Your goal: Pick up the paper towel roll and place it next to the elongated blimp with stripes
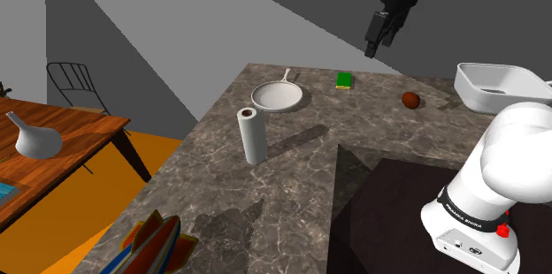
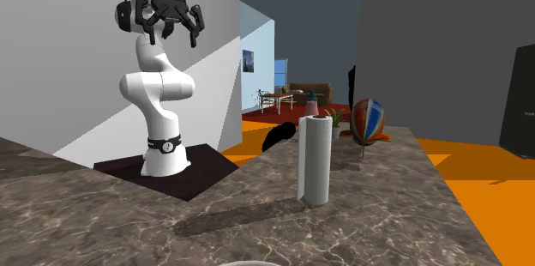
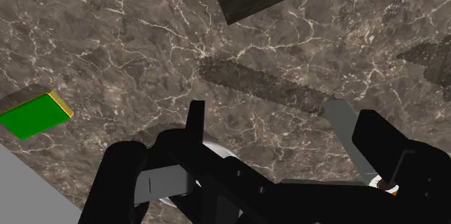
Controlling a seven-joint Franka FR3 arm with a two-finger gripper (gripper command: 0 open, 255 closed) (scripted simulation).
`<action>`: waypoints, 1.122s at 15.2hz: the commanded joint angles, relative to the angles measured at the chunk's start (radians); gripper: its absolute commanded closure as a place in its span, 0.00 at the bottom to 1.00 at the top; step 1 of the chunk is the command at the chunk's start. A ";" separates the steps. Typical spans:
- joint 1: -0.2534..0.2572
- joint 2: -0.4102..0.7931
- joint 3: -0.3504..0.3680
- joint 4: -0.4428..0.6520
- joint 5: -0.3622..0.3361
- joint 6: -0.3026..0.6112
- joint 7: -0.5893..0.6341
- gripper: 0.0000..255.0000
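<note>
Striped blue, red and orange blimp [image 1: 150, 244] lies at the near end of the dark marble counter [image 1: 292, 184]. The white paper towel roll [image 1: 251, 135] stands upright farther along, well apart from it. Past the roll sit a white pan [image 1: 279, 96] and a green sponge [image 1: 344, 80]. High above, the black gripper [image 1: 373, 47] hangs spread wide, holding nothing.

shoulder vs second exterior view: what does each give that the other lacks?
Shoulder view adds the green sponge, a brown round item, the white basin, and a wooden side table with a white vase. Second exterior view adds a far room with a sofa and a wall picture. Shared: upright paper towel roll, striped blimp, marble counter, open end effector high above it.
</note>
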 commanded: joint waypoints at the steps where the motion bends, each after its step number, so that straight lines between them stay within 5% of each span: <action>1: 0.000 0.000 0.000 0.000 0.000 0.000 0.000 0.00; 17: 0.070 0.513 0.215 0.198 0.026 0.274 0.210 0.00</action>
